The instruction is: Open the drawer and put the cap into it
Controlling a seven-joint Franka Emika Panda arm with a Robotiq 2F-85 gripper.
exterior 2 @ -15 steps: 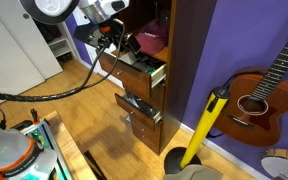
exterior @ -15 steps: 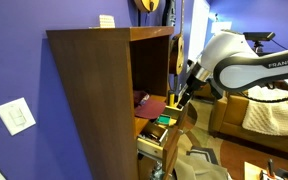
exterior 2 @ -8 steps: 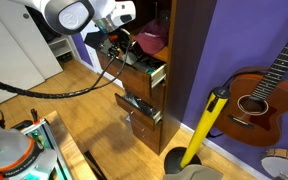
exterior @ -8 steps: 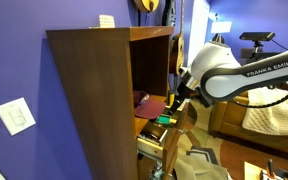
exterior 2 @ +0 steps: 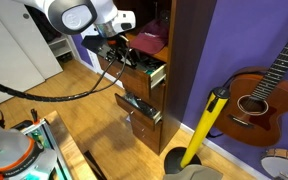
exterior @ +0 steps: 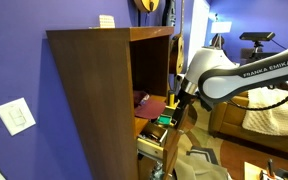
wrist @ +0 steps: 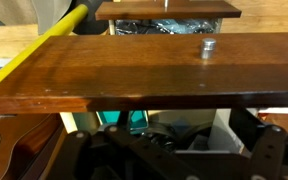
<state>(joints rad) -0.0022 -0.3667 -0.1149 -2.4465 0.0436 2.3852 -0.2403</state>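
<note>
The drawer of the tall brown cabinet stands pulled out, and it also shows in the other exterior view. In the wrist view its dark front with a metal knob crosses the frame, with teal items and cables inside. The maroon cap lies in the open shelf compartment just above the drawer, seen in both exterior views; it is out of the wrist view. My gripper hovers at the drawer's front edge. Its jaws stand wide apart and empty.
A second drawer lower down is also pulled out. A yellow stand and a guitar lean by the purple wall beside the cabinet. A couch with a pale blanket stands behind the arm.
The arm has shifted a little down and closer to the open drawer's front. The drawer and the cap have not moved.
</note>
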